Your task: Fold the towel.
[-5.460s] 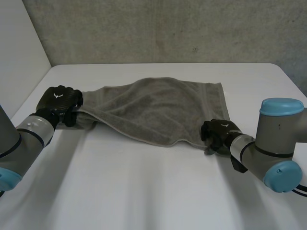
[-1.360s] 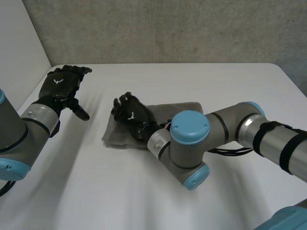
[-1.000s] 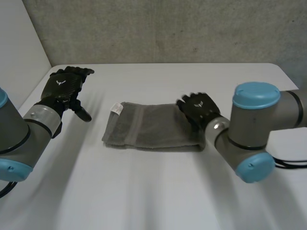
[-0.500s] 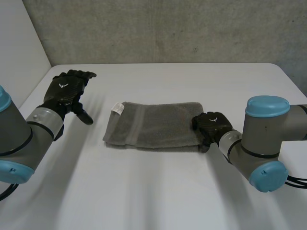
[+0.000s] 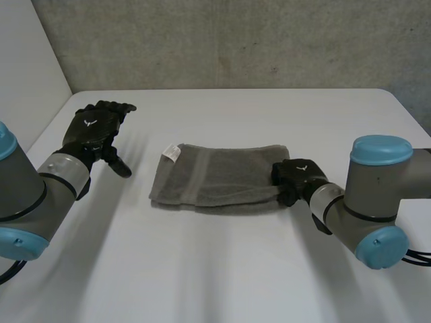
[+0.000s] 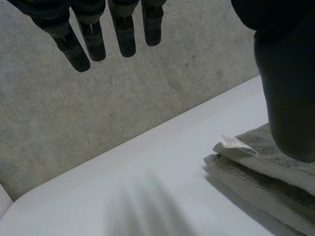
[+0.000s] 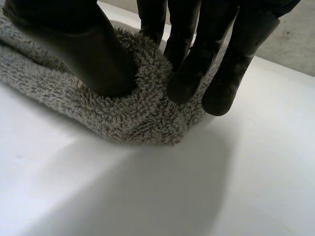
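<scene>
Folded grey towel on white table, pinched at one end between thumb and fingers of right hand; left hand well apart, fingers straight, gripping nothing.

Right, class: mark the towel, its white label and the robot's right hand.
towel (image 5: 222,176), head view, middle of its top layer.
white label (image 5: 172,152), head view, the tag's flat face.
right hand (image 5: 298,173), head view, back of the hand.

A: What do we see by our black left hand?
B: Straight fingers — and beside its thumb a folded grey terry towel, white tag at its corner, on our white table.
</scene>
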You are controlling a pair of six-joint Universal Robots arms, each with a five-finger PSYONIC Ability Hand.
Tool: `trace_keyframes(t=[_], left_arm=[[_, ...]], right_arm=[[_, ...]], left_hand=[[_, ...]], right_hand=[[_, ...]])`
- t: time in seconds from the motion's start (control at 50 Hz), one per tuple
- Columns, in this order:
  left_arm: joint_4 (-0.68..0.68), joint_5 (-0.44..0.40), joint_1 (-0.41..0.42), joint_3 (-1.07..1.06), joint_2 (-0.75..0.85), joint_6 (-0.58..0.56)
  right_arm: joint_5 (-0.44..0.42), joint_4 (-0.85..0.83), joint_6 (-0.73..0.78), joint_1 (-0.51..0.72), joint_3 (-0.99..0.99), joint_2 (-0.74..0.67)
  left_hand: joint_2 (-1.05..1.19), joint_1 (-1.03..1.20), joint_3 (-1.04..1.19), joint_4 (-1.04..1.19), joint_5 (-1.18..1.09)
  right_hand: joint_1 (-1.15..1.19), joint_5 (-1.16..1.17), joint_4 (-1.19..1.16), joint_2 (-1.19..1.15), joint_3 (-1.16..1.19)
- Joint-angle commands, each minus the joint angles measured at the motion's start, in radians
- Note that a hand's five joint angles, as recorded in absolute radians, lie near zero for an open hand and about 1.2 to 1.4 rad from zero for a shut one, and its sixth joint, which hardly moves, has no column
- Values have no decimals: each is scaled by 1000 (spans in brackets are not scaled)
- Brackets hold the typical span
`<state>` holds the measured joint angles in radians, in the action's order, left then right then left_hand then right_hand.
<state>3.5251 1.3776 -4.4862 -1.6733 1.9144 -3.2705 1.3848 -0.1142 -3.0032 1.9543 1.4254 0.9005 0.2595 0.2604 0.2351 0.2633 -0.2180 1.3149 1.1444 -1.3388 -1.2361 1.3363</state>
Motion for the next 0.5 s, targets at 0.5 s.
trace_keyframes(t=[0.5], left_arm=[[-51,60,84,155,-17,38]], right_arm=[[-176,110,483,307,-339,-40]], left_hand=[[-84,-85,-60,-88,217]], right_hand=[[81,77,-58,-160,60]])
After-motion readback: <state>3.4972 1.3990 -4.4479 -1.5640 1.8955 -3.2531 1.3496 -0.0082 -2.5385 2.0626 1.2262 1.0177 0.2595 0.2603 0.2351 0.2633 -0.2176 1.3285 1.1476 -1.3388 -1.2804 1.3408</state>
